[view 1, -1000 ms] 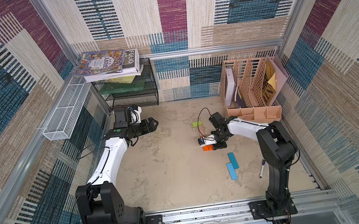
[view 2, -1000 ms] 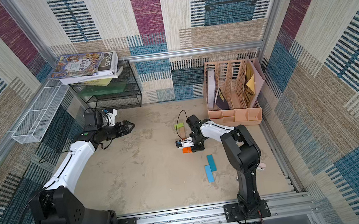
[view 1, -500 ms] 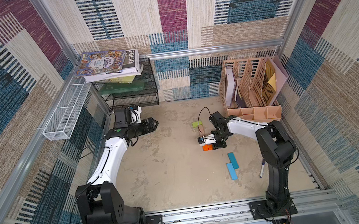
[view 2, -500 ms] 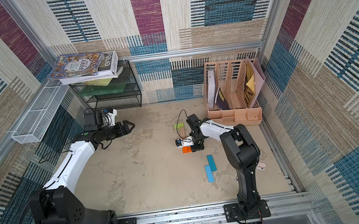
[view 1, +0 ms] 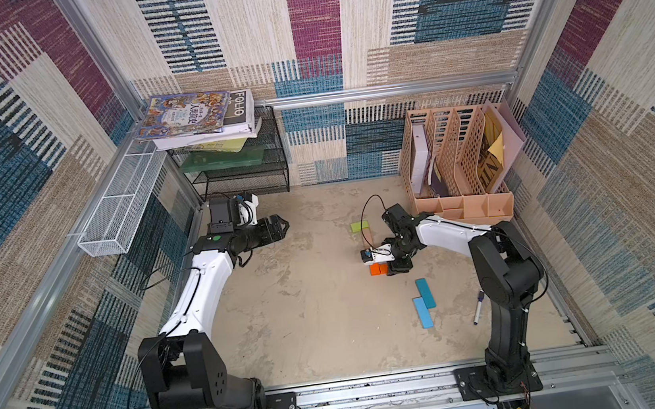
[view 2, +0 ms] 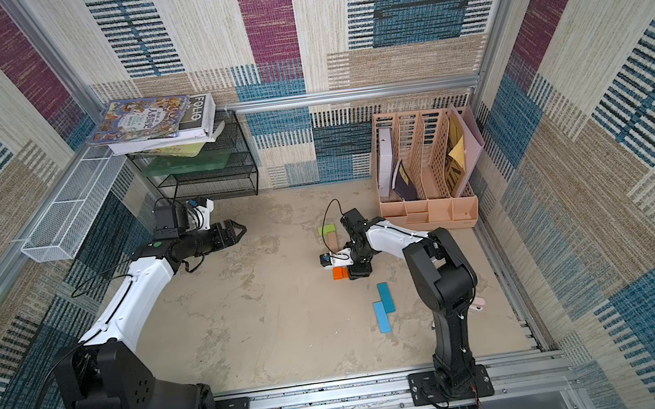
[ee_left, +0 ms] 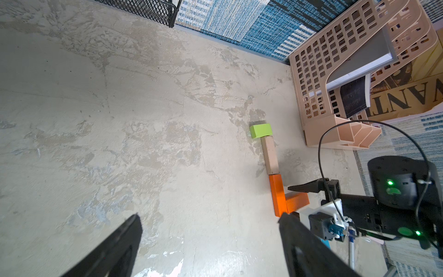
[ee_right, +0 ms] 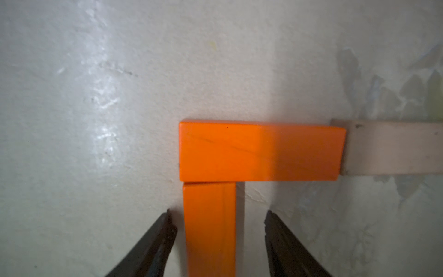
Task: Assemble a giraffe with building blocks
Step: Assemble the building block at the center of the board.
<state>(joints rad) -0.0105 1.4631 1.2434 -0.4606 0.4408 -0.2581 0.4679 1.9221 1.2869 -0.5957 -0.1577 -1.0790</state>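
Between the parted fingers of the right hand (ee_right: 217, 213) the second orange block (ee_right: 208, 227) lies unclamped on the bench, butted against the first orange block (ee_right: 259, 151) just past the fingertips. The tan neck (ee_right: 388, 148) lies beyond. A skewed retreat could clip the bar and break the L. Behind the wrist wait the blue blocks (view 1: 425, 292). Far off, the left hand (view 1: 282, 227) gapes empty.

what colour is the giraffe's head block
Lime green; the head block shows best in the left wrist view.

Books (view 1: 192, 114) top a wire rack (view 1: 242, 180); file organizer (view 1: 459, 209) and marker pen (view 1: 478, 308) sit apart.
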